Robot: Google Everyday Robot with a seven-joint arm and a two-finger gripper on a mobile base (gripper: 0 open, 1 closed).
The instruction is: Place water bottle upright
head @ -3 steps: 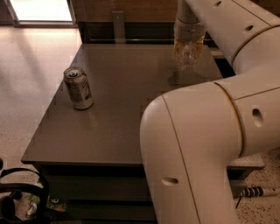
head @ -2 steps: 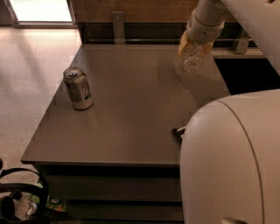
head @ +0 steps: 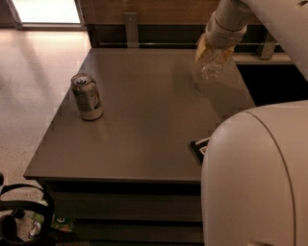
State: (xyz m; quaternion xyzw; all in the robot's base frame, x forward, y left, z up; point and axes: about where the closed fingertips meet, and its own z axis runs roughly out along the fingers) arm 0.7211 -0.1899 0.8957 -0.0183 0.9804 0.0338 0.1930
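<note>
The gripper (head: 212, 52) was up at the back right of the table (head: 144, 125). It was a little farther to the right than a second before. It was closed around the water bottle (head: 211, 70) and held it up in the air, just over the far right part of the table top. The bottle hung under the gripper, and it was hard to tell which way its cap pointed. The big white part of the arm (head: 255, 178) had slid over to the right too (a second before, it hid much more of the table). The soda can (head: 87, 96) stood upright on the left side, in the same spot as before and well apart from the bottle.

The table top was flat, dark and grey-brown. A small black thing (head: 198, 147) lay at its right edge, partly hidden by the arm. Behind the table was a wooden wall (head: 159, 7) with a metal post (head: 130, 29). The floor (head: 33, 86) on the left was pale and speckled, and bright light (head: 45, 9) shone at the top left. Something black and looped (head: 24, 211) lay on the floor at the bottom left.
</note>
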